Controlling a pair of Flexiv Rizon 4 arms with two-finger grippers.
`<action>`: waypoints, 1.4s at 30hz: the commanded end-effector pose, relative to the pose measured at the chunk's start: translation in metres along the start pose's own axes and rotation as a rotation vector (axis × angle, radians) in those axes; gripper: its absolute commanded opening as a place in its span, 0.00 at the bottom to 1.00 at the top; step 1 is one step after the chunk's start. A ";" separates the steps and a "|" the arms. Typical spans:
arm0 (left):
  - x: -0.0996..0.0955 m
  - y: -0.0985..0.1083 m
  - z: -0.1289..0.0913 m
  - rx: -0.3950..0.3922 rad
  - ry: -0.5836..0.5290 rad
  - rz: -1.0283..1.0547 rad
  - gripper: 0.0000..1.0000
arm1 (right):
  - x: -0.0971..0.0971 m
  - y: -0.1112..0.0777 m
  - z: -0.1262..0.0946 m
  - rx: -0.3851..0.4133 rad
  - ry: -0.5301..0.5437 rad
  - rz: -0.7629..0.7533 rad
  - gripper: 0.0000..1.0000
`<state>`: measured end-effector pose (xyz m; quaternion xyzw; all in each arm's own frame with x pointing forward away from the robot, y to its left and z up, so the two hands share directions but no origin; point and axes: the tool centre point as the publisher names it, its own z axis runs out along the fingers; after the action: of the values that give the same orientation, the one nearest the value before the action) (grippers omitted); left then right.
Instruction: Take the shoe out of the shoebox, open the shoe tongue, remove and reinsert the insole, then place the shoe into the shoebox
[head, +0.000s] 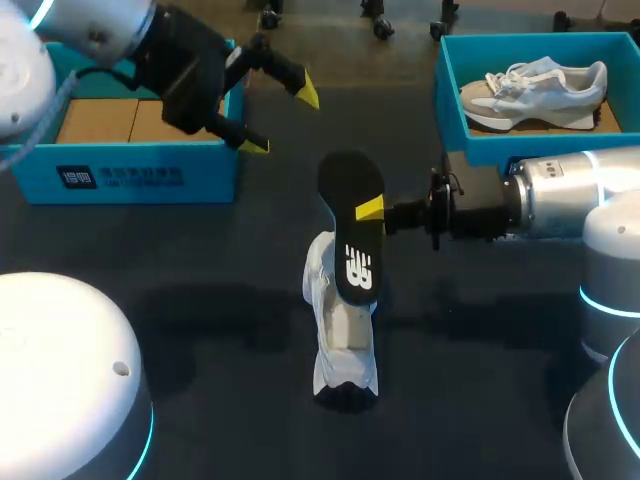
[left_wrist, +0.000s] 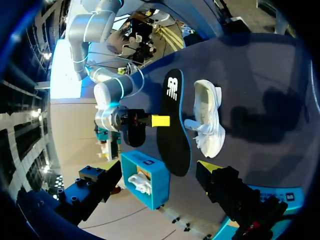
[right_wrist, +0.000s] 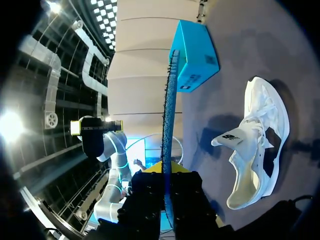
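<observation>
The right gripper (head: 373, 212) is clamped on the black insole (head: 348, 232), holding it flat just above the white shoe (head: 340, 335), which stands upright on the table (head: 200, 300), out of both boxes. The left gripper (head: 282, 118) hangs with fingers spread and nothing between them beside the left shoebox (head: 130, 176). A second shoe (head: 535, 90) sits in the right shoebox (head: 450, 100).

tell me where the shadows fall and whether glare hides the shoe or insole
Head view: faint soft shadows on the table beside the shoe, no glare on it or the insole. Left wrist view: darker blotchy shadows on the table beyond the shoe. Right wrist view: the shoe casts shadow on the table beside it; the insole in the right gripper shows edge-on, no glare.
</observation>
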<state>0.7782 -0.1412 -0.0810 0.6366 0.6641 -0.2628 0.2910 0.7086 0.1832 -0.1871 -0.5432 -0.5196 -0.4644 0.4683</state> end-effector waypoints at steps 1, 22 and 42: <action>-0.009 0.016 0.010 0.028 0.185 -0.012 1.00 | -0.001 0.000 0.002 -0.003 0.000 -0.001 0.00; -0.027 0.030 0.054 0.150 0.471 -0.002 1.00 | -0.001 0.000 0.002 -0.003 0.000 -0.001 0.00; -0.031 0.023 0.068 0.138 0.636 0.003 1.00 | -0.001 0.000 0.002 -0.003 0.000 -0.001 0.00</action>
<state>0.8001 -0.2045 -0.1027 0.7039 0.6974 -0.1203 0.0603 0.7085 0.1833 -0.1874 -0.5428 -0.5191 -0.4653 0.4684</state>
